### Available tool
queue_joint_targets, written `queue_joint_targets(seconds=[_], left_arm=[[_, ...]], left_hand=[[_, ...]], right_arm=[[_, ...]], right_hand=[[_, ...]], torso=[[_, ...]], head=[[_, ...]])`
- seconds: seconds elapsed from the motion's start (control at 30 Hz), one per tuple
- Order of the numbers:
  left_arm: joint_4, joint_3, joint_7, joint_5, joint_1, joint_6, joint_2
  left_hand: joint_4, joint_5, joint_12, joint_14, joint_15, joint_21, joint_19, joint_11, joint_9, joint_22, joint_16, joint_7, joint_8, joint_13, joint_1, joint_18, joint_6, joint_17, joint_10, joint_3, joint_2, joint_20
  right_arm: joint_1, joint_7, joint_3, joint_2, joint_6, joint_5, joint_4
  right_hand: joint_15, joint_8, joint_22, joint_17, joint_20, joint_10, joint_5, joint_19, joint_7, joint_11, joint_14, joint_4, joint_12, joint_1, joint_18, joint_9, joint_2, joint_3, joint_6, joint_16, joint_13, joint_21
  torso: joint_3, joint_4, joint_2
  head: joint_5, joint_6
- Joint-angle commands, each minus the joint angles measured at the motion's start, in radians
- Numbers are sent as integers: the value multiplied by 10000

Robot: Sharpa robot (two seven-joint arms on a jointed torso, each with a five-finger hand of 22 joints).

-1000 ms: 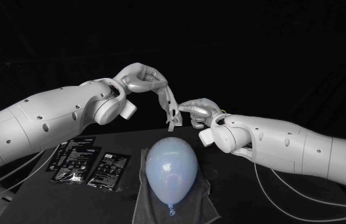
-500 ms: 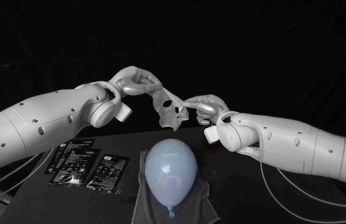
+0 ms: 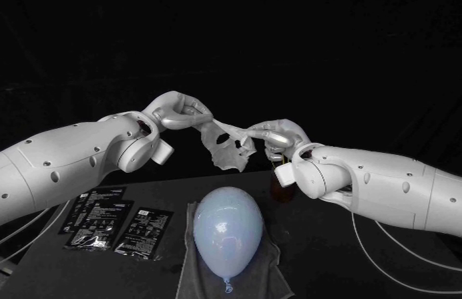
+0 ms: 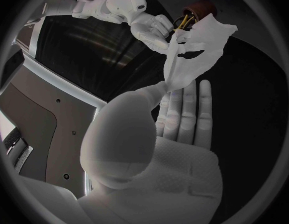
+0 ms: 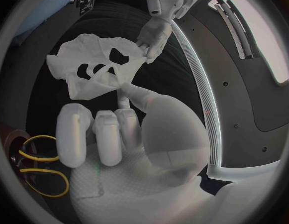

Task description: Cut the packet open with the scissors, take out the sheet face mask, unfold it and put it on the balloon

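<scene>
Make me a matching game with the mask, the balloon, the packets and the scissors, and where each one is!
1 sheet face mask
2 balloon
3 packets
4 scissors

A in a brown cup
B lying on a grey cloth
C held up between the left hand and the right hand
D flat on the table

Pairs: 1-C, 2-B, 3-D, 4-A

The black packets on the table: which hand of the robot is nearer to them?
Left. The left hand holds the mask in the air, above and behind the packets. The right hand holds the mask's other side, farther off, beyond the balloon.
</scene>
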Motion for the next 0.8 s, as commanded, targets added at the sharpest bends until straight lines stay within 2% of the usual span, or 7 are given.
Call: queue_joint_targets(seconds=[0.03, 0.2, 0.3, 0.53, 0.63, 0.8], left_arm=[[-43, 2, 21, -70, -4, -184, 33], [-87, -11, 18, -84, -24, -192, 64], [-96, -14, 19, -87, -32, -187, 90], [-107, -20, 12, -89, -39, -179, 132], [-100, -22, 11, -89, -40, -176, 129], [-66, -16, 38, -90, -42, -194, 111]], left_hand=[[30, 56, -53, 76, -10, 54, -50, 9, 785, 7, -68, 14, 26, 17, 16, -11, 66, 15, 92, -54, 56, -10], [30, 56, -53, 76, -10, 54, -50, 9, 785, 7, -68, 14, 26, 17, 16, -11, 66, 15, 92, -54, 56, -10], [30, 56, -53, 76, -10, 54, -50, 9, 785, 7, -68, 14, 26, 17, 16, -11, 66, 15, 92, -54, 56, -10], [37, 56, -62, 83, -11, 76, -59, 9, 794, 24, -73, 14, 22, 19, 13, -12, 69, 27, 104, -58, 52, -11], [37, 56, -62, 83, -11, 76, -59, 9, 794, 24, -73, 14, 22, 19, 13, -12, 69, 27, 104, -58, 52, -11], [43, 56, -71, 89, -12, 93, -66, 9, 801, 38, -78, 14, 18, 20, 12, -12, 70, 36, 111, -59, 53, -12]], right_arm=[[152, -88, 17, -8, 67, -745, 52], [417, -565, 16, 43, 242, -1517, 13], [498, -788, 16, 83, 339, -1924, -4], [580, -1182, 13, 206, 572, -2933, -65], [599, -1380, 10, 283, 621, -3404, -176], [613, -1746, -9, 363, 718, -4085, -352]], right_hand=[[-53, 478, 2049, 2634, -48, 289, 29, 148, -126, -53, 1044, -15, -56, -49, -89, 593, 15, 57, 205, 37, 1431, -72], [-58, 478, 1998, 2634, -62, 145, 29, 70, -109, -45, 1044, -37, -269, -102, -53, 622, 31, 139, 111, 37, 1205, -227], [-54, 468, 1974, 2634, -64, 81, 29, 35, -94, -36, 1044, -46, -370, -129, -37, 631, 46, 183, 54, 37, 1102, -296], [-20, 426, 1853, 2548, -47, -202, 29, -151, -31, 13, 1008, -76, -816, -188, 43, 654, 119, 330, -113, 19, 661, -662], [22, 291, 1792, 2378, -19, -273, 29, -245, 49, 73, 938, -35, -953, -235, 81, 619, 248, 469, -331, -21, 553, -847], [53, 232, 1780, 2251, 8, -383, 31, -261, 89, 107, 885, -124, -1129, -196, 86, 605, 248, 604, -387, -53, 393, -882]], torso=[[-4, 3, -20], [-10, 5, -12], [-10, 5, -3], [-1, 2, 18], [-1, 4, 15], [-4, -9, 21]], head=[[-27, 42], [-41, 90], [-30, 115], [-9, 124], [-1, 111], [6, 96]])
